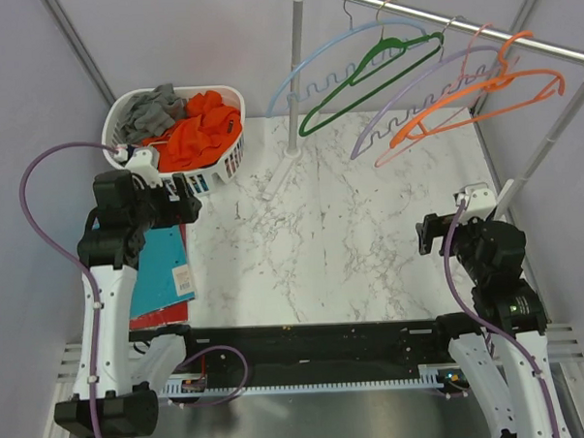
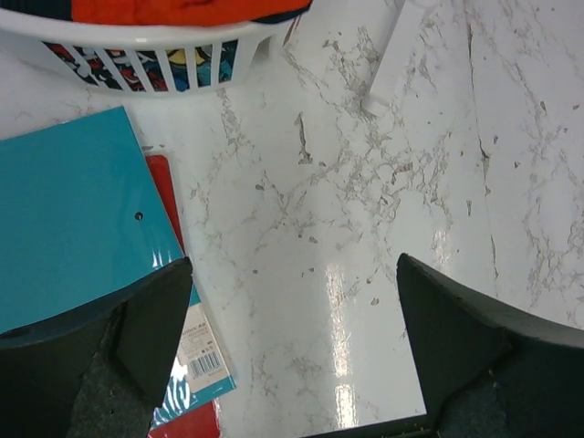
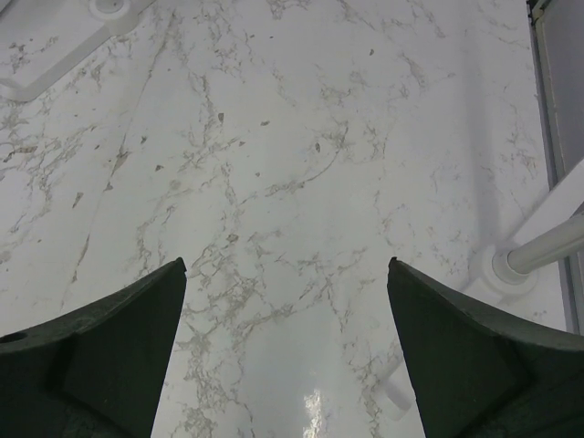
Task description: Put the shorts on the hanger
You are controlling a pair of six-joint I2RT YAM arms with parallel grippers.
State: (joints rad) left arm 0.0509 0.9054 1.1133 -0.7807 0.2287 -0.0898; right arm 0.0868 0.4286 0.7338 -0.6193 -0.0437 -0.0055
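– Left hand we see spread wide, holding nothing, above the marble surface beside the basket. Right hand also is spread and empty.
– We find the shorts in the basket, next to an orange garment. The hanger hangs on the rail, well apart from both hands.

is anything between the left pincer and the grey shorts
Only the basket wall: the open left pincer sits just outside it. The shorts lie uncovered on top, beside the orange garment.
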